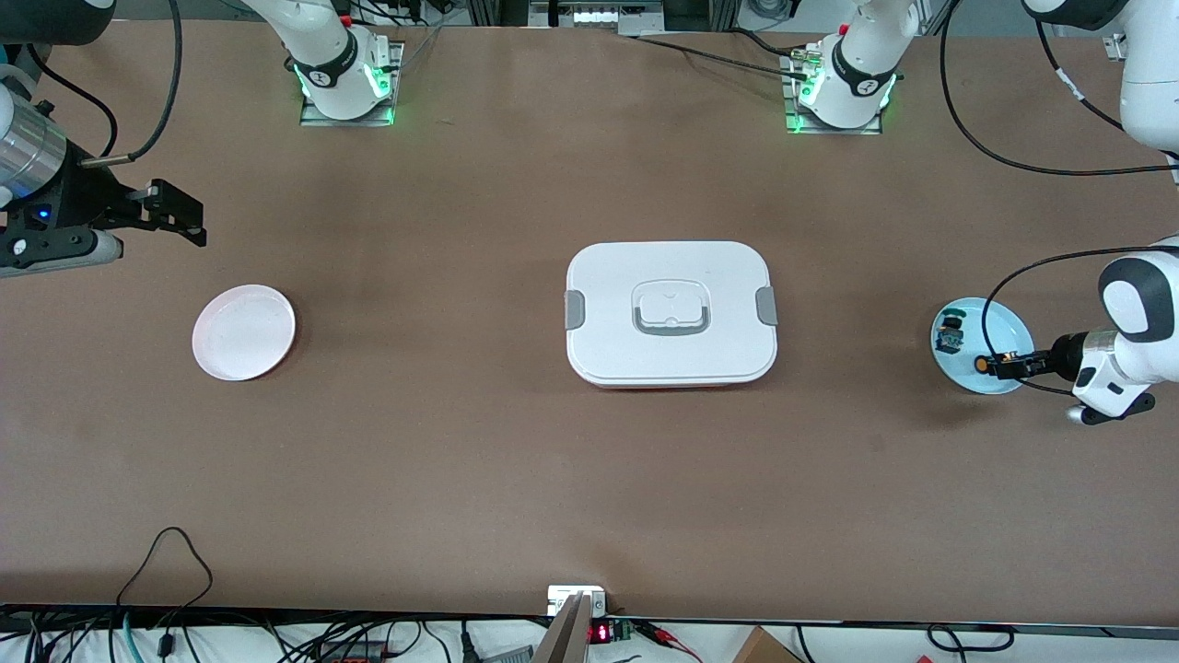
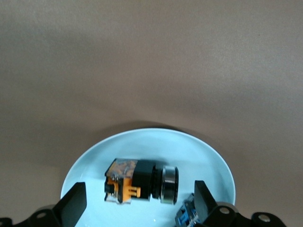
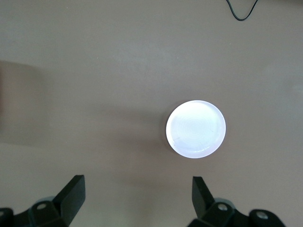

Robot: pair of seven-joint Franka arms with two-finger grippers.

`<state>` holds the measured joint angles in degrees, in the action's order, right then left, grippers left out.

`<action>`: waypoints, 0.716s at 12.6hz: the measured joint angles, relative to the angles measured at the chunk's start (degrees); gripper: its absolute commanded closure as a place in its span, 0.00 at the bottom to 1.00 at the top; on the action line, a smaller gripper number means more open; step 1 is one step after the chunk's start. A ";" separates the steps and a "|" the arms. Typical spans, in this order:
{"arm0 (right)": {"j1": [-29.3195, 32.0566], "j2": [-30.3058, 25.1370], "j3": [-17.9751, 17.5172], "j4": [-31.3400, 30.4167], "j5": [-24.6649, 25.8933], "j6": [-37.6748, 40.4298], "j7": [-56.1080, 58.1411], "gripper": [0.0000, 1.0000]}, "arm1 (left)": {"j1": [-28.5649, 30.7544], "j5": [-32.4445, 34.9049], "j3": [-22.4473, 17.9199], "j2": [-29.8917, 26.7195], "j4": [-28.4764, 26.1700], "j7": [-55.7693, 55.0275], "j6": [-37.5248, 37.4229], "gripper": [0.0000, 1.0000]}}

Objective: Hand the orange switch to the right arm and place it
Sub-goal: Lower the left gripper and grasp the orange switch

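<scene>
Brown bench, bare across most of its top. White lidded box at centre, grey latches at both ends, grey handle on the lid.

Pale blue plate at the left arm's end. Orange switch lies on its side in the plate, orange end and black body showing, silver ring at one end. Blue-green part also in the plate, on the side toward the box.

Left gripper low over the blue plate, fingers spread, one on each side of the switch, not pinching it.

White plate at the right arm's end, nothing on it.

Right gripper up in the air over the bench near the white plate, fingers spread wide, holding nothing. Right arm waits.
</scene>
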<state>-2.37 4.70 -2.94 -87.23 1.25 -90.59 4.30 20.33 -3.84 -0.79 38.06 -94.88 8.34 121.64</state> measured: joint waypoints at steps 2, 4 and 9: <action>0.00 0.00 0.00 0.00 0.00 0.00 0.00 0.00 | 0.61 -0.15 0.37 -0.03 -2.89 2.67 4.96 0.00; 0.00 0.00 0.01 0.00 0.00 0.00 0.00 0.00 | 0.89 -2.00 0.84 -0.29 -5.77 3.89 8.64 0.00; 0.00 0.00 0.01 0.00 0.00 0.00 0.00 0.00 | 0.89 -3.07 1.05 -1.18 -7.23 4.38 9.25 0.14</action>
<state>-2.37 4.70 -2.93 -87.23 1.25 -90.59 4.29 21.22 -6.91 0.27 36.88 -102.10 12.72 130.90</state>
